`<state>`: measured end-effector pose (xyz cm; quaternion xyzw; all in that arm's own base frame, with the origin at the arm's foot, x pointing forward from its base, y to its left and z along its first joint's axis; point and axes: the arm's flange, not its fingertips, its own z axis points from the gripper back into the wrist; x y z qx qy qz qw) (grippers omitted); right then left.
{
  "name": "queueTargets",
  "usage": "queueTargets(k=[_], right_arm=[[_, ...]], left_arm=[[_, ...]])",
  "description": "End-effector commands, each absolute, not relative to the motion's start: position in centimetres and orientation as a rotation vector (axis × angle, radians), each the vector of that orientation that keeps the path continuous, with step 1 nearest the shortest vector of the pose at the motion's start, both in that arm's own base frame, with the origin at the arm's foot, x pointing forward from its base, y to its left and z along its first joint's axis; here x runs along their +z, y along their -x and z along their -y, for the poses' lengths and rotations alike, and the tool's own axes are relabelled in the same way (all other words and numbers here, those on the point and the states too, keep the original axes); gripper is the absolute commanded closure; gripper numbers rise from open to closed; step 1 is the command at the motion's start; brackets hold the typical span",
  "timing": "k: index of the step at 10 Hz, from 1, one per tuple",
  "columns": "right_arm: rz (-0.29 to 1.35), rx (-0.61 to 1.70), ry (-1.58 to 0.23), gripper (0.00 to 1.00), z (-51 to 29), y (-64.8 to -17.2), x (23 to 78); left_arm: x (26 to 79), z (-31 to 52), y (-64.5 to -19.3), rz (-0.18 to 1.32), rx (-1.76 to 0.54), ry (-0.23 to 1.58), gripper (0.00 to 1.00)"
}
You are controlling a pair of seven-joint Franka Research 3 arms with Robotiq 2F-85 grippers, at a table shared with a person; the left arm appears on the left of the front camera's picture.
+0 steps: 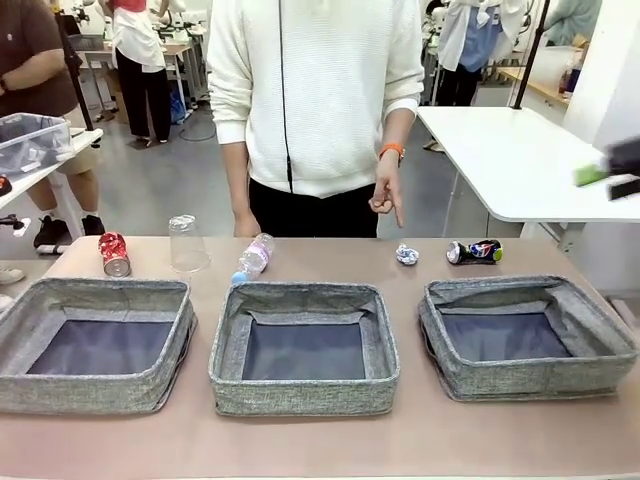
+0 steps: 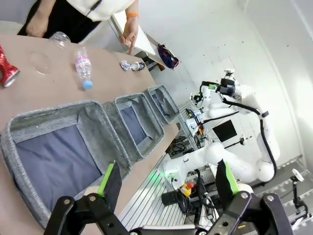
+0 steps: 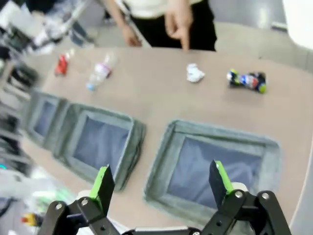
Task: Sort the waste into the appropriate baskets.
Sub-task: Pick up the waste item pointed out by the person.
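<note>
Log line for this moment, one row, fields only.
left hand open | right hand open | person's finger points at paper ball | three baskets empty

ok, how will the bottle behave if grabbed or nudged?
Bottle lies on its side, so a nudge would likely roll it. It looks clear and empty, so probably light. Its thin walls may dent under a firm pinch.

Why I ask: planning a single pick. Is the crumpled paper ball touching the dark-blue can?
Apart. The front view shows bare table between the crumpled paper ball and the dark-blue can; the right wrist view shows the same gap.
</note>
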<state>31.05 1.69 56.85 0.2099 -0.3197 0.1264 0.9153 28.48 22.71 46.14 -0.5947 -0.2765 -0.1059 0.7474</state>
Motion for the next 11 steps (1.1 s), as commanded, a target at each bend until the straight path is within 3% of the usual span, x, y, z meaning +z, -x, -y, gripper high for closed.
queueTargets(k=[1,3,4,6,7,11], right_arm=[[0.481,0.54,-0.014,0.0,-9.4,-35.2,53.9],[0.427,0.5,-0.063,0.0,-9.9,-34.8,53.0],[0.554,0.493,-0.168,0.0,-13.2,-32.4,54.0],[0.472,0.548,-0.077,0.0,-13.9,-33.8,51.7],[0.523,0.525,-0.037,0.0,-13.9,-34.7,51.3],[0.575,0.542,-0.04,0.0,-14.7,-49.4,42.4]], left_arm=[[46.4,-22.9,-28.4,0.632,-0.249,1.313,0.0],[46.4,-22.9,-28.4,0.632,-0.249,1.313,0.0],[46.4,-22.9,-28.4,0.632,-0.249,1.313,0.0],[46.4,-22.9,-28.4,0.632,-0.249,1.313,0.0],[46.4,-22.9,-28.4,0.632,-0.249,1.313,0.0],[46.4,-22.9,-28.4,0.632,-0.249,1.313,0.0]])
